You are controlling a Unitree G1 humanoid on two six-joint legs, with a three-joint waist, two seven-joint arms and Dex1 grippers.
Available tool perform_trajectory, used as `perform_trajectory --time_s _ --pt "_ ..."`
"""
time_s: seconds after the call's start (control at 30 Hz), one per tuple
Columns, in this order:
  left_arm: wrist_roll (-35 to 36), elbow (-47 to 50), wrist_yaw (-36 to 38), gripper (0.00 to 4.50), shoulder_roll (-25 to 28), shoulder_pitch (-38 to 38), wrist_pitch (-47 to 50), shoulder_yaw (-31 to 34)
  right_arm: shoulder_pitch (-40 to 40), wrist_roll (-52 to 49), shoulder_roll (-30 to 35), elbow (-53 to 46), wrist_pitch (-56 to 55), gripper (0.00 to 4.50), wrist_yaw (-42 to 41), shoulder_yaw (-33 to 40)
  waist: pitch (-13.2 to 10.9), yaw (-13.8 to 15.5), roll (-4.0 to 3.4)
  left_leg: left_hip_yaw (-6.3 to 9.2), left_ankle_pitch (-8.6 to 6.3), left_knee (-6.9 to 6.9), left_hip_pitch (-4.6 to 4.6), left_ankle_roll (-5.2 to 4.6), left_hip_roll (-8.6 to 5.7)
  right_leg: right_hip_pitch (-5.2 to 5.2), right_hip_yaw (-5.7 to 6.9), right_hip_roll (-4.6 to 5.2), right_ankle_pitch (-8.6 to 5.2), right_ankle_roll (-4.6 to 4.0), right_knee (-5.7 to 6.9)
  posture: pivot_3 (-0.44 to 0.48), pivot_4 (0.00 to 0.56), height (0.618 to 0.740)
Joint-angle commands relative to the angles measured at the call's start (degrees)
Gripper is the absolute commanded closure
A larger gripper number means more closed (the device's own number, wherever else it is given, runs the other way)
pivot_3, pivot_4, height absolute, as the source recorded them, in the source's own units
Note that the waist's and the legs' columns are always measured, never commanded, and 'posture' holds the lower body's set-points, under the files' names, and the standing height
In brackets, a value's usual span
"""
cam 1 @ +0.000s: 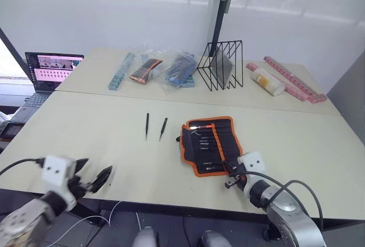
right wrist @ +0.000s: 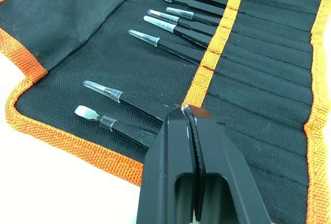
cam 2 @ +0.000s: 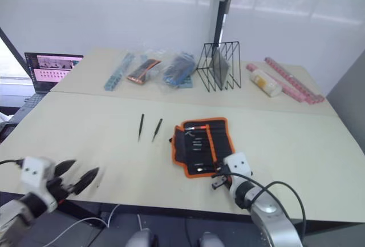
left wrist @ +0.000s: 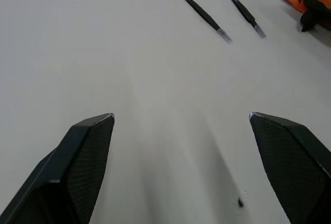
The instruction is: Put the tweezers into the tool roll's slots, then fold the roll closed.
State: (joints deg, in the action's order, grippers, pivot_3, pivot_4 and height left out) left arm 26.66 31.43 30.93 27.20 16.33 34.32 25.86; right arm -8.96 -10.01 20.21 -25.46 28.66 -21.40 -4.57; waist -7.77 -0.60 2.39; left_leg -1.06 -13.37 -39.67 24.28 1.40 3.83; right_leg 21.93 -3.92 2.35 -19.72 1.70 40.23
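Note:
The tool roll (cam 1: 210,144) lies unrolled on the table, black with orange trim. Several tweezers (right wrist: 170,43) sit in its slots (right wrist: 258,69), their clear-capped tips sticking out. Two loose tweezers (cam 1: 146,126) (cam 1: 163,128) lie on the bare table to the roll's left, and the left wrist view has them as well (left wrist: 206,17) (left wrist: 247,15). My right gripper (right wrist: 187,113) is shut, its tips resting at the orange band along the slot row by the roll's near edge (cam 1: 229,170). My left gripper (cam 1: 94,174) is open over the table's near left part, well short of the loose tweezers (left wrist: 181,118).
A laptop (cam 1: 51,70) stands at the far left. Plastic-wrapped packets (cam 1: 148,70), a black wire rack (cam 1: 222,64), a pale bottle (cam 1: 268,81) and pink rolls (cam 1: 293,81) line the far table. The near table edge runs just beside both grippers.

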Motion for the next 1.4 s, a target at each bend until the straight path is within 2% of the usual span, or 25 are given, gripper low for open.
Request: perform_trajectory --time_s 0.03,0.2,0.3,0.53,0.67,0.77,1.13,1.4 --pt "-3.37 -1.79 -7.51 0.06 -1.94 -8.48 4.34 -8.24 -1.23 1.01 0.02 2.25 2.86 4.5 0.33 -2.07 0.08 -0.08 0.11 0.01 0.0 -0.01 -0.01 0.0 -0.01 -0.02 0.0 0.0 0.0 0.0 0.0 0.0 0.15 0.684" --pt "-9.85 -9.64 -15.57 0.06 -6.06 -20.99 6.64 -17.35 0.0 1.07 -0.37 2.13 3.76 4.5 1.15 -2.13 0.22 -0.34 0.33 0.06 0.0 0.0 -0.01 0.0 -0.02 -0.3 0.0 -0.06 0.01 0.01 0.01 0.0 0.15 0.684" --pt "-14.04 -15.82 -19.69 0.06 -8.2 -25.99 6.44 -20.58 0.9 1.01 -0.66 1.79 4.44 4.5 1.62 -2.14 0.23 -0.49 0.27 0.06 0.0 0.01 -0.02 0.0 -0.01 -0.3 -0.01 -0.08 0.01 0.02 0.01 0.0 0.15 0.684" --pt "-19.24 -30.12 -25.11 0.06 -12.92 -35.12 4.1 -23.19 2.06 0.66 -0.52 1.1 5.63 4.5 2.1 -1.57 0.26 -0.06 0.11 0.11 0.0 -0.01 -0.05 0.0 -0.07 -0.4 -0.01 -0.08 0.02 0.04 -0.02 0.0 0.15 0.684" --pt "-20.18 -36.13 -24.69 0.06 -14.57 -37.94 1.11 -24.03 1.29 0.66 -0.36 -0.24 5.96 4.5 2.32 -1.57 0.37 0.17 -0.16 0.15 0.0 -0.01 -0.19 0.0 -0.13 -0.63 0.0 -0.06 0.0 0.08 -0.1 0.0 0.15 0.684" --pt "-20.36 -37.73 -22.85 0.82 -14.82 -38.49 -0.93 -24.82 0.52 0.64 -0.33 -1.34 6.19 4.5 2.62 -1.58 0.41 0.32 -0.23 0.15 0.0 -0.01 -0.19 0.0 -0.15 -0.65 0.0 -0.04 -0.01 0.11 -0.1 0.0 0.15 0.684" --pt "-20.97 -42.97 -19.3 4.45 -14.45 -40.79 -6.28 -24.9 -1.26 0.98 -0.83 -2.69 6.35 4.5 3.69 -1.86 0.4 1.28 -0.27 0.19 0.0 -0.01 -0.15 0.0 -0.3 -0.69 0.0 0.08 -0.04 0.19 -0.17 0.0 0.15 0.684" --pt "-20.29 -37.4 -15.55 4.48 -10.8 -39.99 -7.88 -23.43 -4.02 0.98 -2.97 -0.62 3.43 4.5 5.15 -1.31 0.39 1.18 -0.26 0.27 0.0 0.03 -0.05 0.0 -0.34 -0.66 0.01 0.09 -0.06 0.22 -0.24 0.0 0.15 0.684"
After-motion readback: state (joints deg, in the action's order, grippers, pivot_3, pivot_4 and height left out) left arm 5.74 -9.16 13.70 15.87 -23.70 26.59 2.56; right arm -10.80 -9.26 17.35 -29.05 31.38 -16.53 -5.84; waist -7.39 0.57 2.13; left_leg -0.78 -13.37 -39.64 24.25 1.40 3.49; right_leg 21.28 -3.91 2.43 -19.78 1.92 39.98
